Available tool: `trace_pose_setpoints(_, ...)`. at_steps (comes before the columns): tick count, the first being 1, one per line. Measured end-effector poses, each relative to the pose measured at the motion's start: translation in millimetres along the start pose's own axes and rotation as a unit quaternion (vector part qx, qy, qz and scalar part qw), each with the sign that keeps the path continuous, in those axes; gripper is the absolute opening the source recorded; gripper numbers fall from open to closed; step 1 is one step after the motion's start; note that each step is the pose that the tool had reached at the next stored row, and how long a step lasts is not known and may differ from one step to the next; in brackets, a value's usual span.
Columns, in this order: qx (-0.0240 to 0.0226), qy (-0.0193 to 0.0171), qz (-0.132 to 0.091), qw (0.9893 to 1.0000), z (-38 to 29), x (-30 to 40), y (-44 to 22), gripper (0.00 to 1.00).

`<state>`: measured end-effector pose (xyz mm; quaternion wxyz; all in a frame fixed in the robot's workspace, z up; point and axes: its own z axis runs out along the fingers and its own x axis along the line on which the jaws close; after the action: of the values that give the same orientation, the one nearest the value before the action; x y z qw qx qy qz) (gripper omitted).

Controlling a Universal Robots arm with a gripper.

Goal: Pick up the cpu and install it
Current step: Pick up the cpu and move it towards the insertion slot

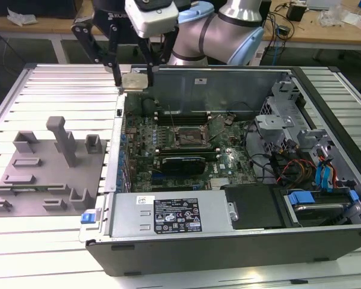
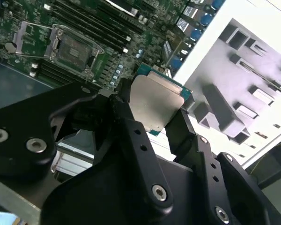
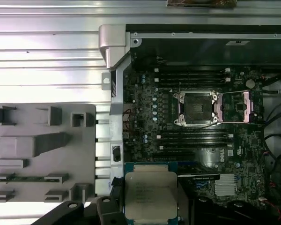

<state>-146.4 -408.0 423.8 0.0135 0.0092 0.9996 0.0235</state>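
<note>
The cpu (image 1: 136,82) is a flat square chip with a pale metal top and a thin green rim. My gripper (image 1: 134,81) is shut on it, one black finger on each side, and holds it in the air over the open computer case's far corner on the exterior view's left. Both wrist views show the cpu (image 2: 154,103) (image 3: 150,194) clamped between the black fingers (image 2: 124,115) of the gripper (image 2: 152,117) (image 3: 151,208). The dark square socket (image 1: 189,133) (image 2: 72,47) (image 3: 196,108) on the green motherboard lies open and bare, some way off from the chip.
A grey fixture tray (image 1: 42,174) with upright posts lies outside the case on the exterior view's left. Inside the case, a long grey box with a white label (image 1: 174,214) runs along the near wall. Drive bays with blue tabs and cables (image 1: 325,174) fill the right end.
</note>
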Motion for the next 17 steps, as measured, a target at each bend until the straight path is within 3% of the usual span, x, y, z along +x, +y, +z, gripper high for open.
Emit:
trace_pose_setpoints(10,0.0000,0.0000,0.000,1.0000,1.0,-33.9,0.6,0.54)
trace_pose_setpoints(14,0.0000,0.0000,0.000,1.0000,1.2,-42.3,0.7,0.54)
trace_pose_setpoints(17,0.0000,0.0000,0.000,1.0000,1.2,-42.6,0.7,0.54)
